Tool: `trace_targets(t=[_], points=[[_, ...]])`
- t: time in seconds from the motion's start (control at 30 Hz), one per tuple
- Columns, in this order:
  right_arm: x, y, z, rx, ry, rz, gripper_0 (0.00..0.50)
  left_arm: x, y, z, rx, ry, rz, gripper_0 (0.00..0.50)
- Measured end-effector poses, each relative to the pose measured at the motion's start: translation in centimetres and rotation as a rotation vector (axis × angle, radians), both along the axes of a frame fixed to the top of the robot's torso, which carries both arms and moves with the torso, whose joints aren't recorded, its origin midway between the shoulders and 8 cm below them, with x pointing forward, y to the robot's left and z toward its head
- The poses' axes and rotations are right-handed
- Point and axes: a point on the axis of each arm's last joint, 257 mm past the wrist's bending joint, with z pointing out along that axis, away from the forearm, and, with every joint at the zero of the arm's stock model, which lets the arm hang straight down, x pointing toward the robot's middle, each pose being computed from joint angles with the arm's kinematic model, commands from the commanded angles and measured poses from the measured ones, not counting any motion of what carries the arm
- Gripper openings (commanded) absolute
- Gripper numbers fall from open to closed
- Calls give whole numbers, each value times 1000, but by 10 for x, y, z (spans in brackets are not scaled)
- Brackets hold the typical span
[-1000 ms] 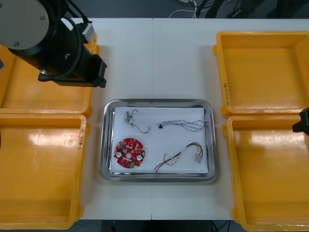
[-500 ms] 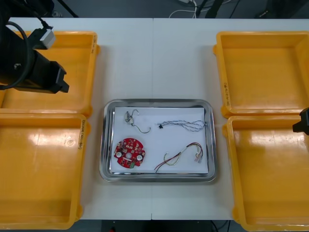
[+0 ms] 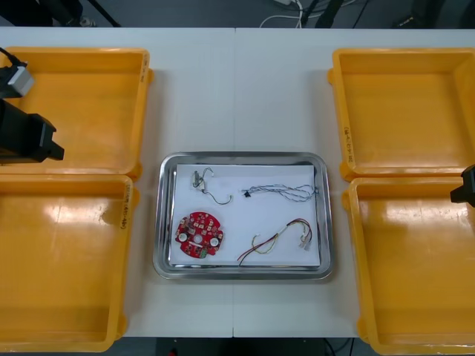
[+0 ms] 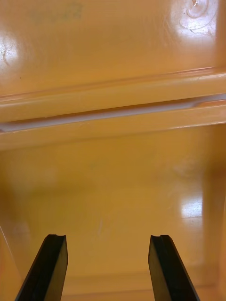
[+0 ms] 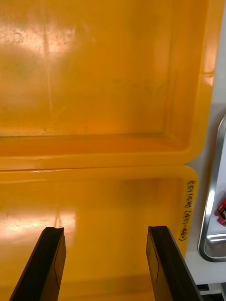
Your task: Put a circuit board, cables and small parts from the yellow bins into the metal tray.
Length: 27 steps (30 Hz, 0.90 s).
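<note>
Front view shows you the left gripper (image 5: 106,229), fingers wide, has pulled back over the left yellow plastic bins (image 3: 89,111), leaving the round red circuit board (image 3: 199,234), cables (image 3: 278,192) and seemingly a small metal part (image 3: 197,178) in the shiny metal tray (image 3: 243,156), so loading looks done, while the right gripper (image 4: 108,236) idles wide over the right bins.

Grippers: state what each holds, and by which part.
Nothing is held. The left gripper is open and empty over the left bins; the right gripper is open and empty over the right bins.
</note>
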Motion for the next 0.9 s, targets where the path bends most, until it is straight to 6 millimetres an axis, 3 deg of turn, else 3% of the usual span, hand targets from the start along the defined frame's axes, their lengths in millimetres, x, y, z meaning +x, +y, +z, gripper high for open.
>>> trace_targets(t=[0.4,0.9], points=[[0,0,0,0,0,0,500,-24,31,-27,63,41,-52,500],[0,0,0,0,0,0,500,-38,58,-33,102,32,21,500]])
